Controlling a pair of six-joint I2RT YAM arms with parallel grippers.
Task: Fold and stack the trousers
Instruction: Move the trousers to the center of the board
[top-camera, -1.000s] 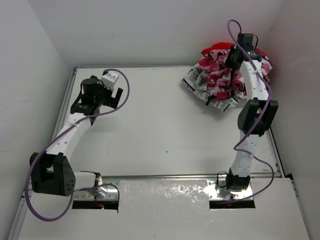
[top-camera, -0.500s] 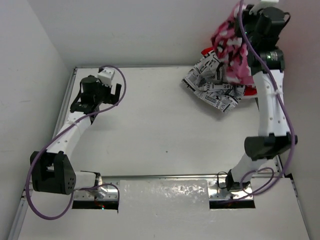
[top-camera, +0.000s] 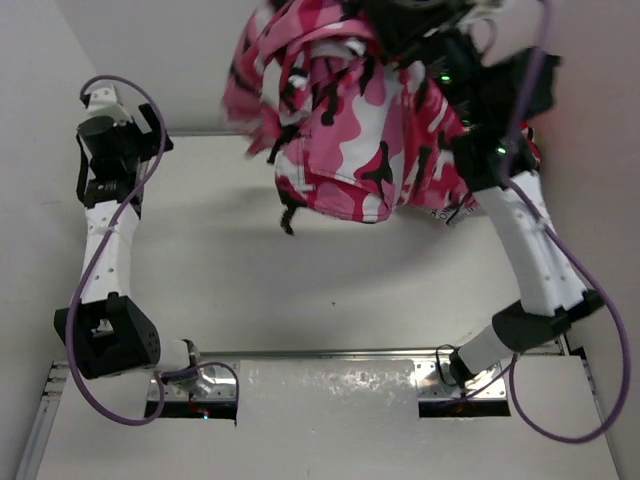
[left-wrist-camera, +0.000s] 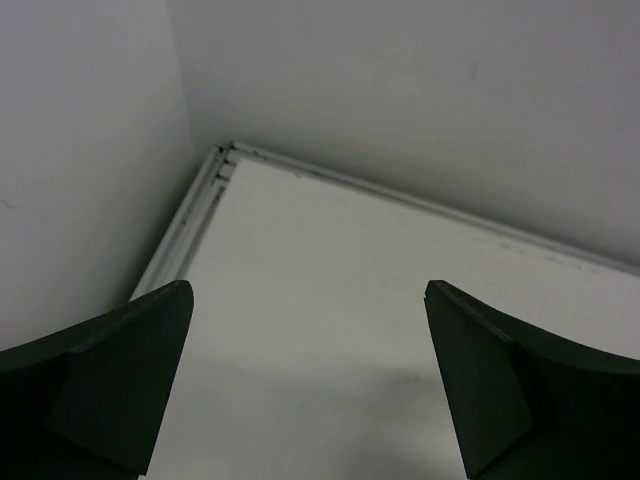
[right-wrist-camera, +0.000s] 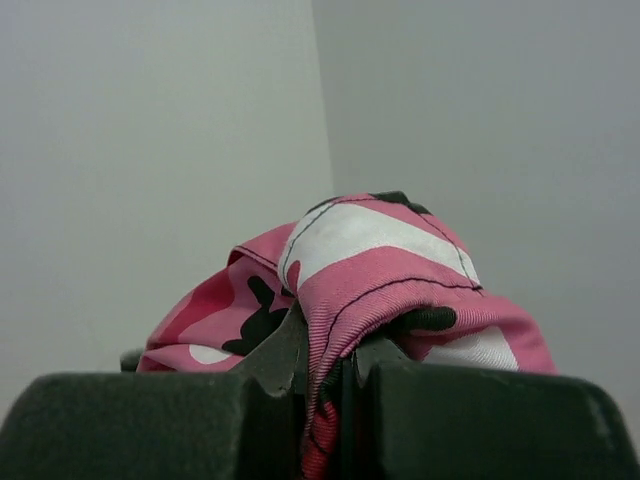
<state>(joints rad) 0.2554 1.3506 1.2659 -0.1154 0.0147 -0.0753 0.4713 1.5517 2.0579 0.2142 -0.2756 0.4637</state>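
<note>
White table (top-camera: 300, 290): camouflage pair (top-camera: 350, 130) hangs above, pinched in right tool (right-wrist-camera: 335, 365).

The hanging camo trousers (top-camera: 340, 130) block the desk's (top-camera: 250, 290) far right corner, while its left half and near edge lie open.

L arm (top-camera: 105, 250) is stretched out along the left side. Its elbow sits low by the base and its wrist is at the far left corner. L gripper (left-wrist-camera: 308, 292) has its fingers wide apart. R arm (top-camera: 535, 250) reaches way up & far back on the right side. R gripper (right-wrist-camera: 338, 368) is pinched tight on a fold of the camo trousers (top-camera: 350, 130), held up high, close to the top cam.
</note>
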